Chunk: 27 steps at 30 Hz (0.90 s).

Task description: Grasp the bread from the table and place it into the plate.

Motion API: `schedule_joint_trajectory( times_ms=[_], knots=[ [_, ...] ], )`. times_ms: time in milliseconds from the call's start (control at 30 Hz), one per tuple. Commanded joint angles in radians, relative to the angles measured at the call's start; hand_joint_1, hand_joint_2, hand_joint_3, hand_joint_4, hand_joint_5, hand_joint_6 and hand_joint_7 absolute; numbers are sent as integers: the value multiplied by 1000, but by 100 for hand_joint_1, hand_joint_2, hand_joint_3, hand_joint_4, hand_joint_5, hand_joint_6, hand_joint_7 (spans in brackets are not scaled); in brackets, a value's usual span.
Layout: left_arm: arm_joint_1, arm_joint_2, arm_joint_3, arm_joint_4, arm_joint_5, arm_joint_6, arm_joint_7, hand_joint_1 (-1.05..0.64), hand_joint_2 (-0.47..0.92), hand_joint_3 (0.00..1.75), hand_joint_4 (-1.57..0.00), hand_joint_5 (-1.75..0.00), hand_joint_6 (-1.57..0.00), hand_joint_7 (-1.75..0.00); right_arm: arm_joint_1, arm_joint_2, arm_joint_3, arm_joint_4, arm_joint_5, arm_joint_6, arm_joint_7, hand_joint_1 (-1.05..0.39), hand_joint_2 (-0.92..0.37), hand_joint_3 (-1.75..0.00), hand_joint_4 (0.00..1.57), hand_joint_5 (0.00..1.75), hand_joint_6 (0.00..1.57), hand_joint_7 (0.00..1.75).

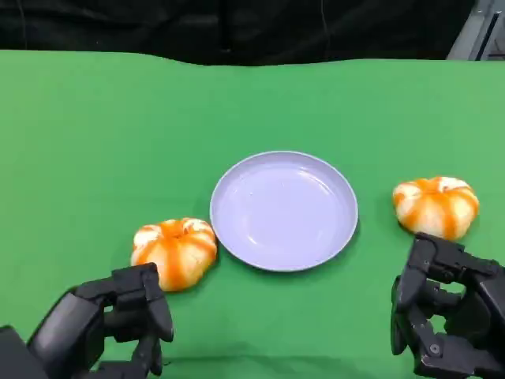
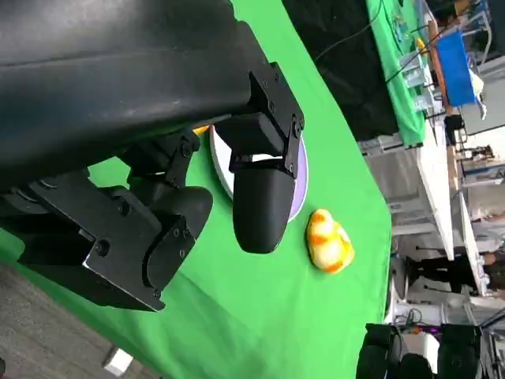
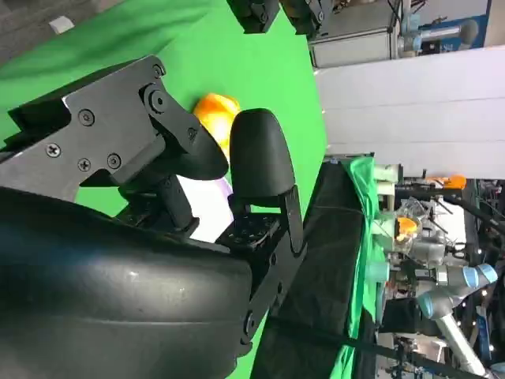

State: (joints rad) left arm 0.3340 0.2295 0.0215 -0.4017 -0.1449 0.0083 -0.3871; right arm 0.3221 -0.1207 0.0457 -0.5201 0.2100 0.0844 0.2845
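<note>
Two orange-and-white bread rolls lie on the green table either side of a pale lilac plate [image 1: 284,209]. The left roll [image 1: 173,251] sits just beyond my left hand [image 1: 118,320], whose fingers are closed and hold nothing. The right roll [image 1: 436,205] lies just past my right hand [image 1: 446,316], which is also empty with its fingers closed. In the left wrist view, the plate [image 2: 298,170] and the right roll [image 2: 329,241] show beyond my left hand's fingers [image 2: 260,205]. In the right wrist view, the left roll [image 3: 213,109] and the plate [image 3: 205,201] show behind my right hand's fingers [image 3: 259,158].
The green cloth [image 1: 102,134] covers the table up to a black backdrop [image 1: 237,28] at the far edge. Other benches with equipment stand beyond the table [image 2: 442,71] in the left wrist view.
</note>
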Motion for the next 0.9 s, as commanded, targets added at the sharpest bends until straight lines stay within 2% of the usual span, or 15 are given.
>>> schedule_joint_trajectory(
  times_ms=[33,300,333,367,400,433,500,633,800,900],
  knots=[
    [3,7,4,-4,27,-21,24,5,45,140,-82,-175,-74,-160,-1,-12,-13,-10,9,-5,-1,-3,-57,-122,90,175,71,169],
    [2,5,5,-1,41,-30,32,5,46,137,-82,-175,-76,-155,-2,-14,-13,-10,9,-3,0,-4,-58,-122,89,175,70,169],
    [-9,-2,14,21,64,-80,51,5,46,136,-82,-175,-76,-155,-5,-11,-10,-4,-1,-15,-3,-4,-58,-122,89,175,70,169],
    [-35,33,8,29,212,-127,111,1,56,108,-76,-143,-72,-122,-10,-8,-8,6,-3,-24,-3,-3,-57,-122,89,175,71,170],
    [-62,65,-2,29,354,-160,162,-27,70,76,-48,-101,-57,-82,-13,-5,-6,14,-4,-30,-3,-3,-57,-124,90,175,71,170],
    [-81,86,-9,29,455,-181,197,-50,83,45,-36,-54,-53,-38,-15,-3,-6,19,-5,-33,-2,-2,-56,-126,90,175,71,170],
    [-118,123,-32,11,627,-170,235,-68,90,29,-25,-22,-49,-11,-19,-5,-6,25,-10,-38,-2,-2,-55,-128,90,175,72,170],
    [-177,155,-76,11,876,-149,296,-85,92,25,-16,-10,-47,-2,-25,-8,-10,28,-8,-28,-3,-1,-55,-127,89,175,71,169],
    [-248,178,-142,23,1131,-62,259,-91,92,26,-12,-6,-44,0,-25,-4,-12,36,-7,-39,-4,0,-55,-127,89,175,72,168],
    [-297,172,-179,64,1200,-16,226,-91,92,27,-10,-5,-42,0,-25,-5,-12,41,-17,-53,-7,0,-55,-127,88,175,72,168]
  ],
)
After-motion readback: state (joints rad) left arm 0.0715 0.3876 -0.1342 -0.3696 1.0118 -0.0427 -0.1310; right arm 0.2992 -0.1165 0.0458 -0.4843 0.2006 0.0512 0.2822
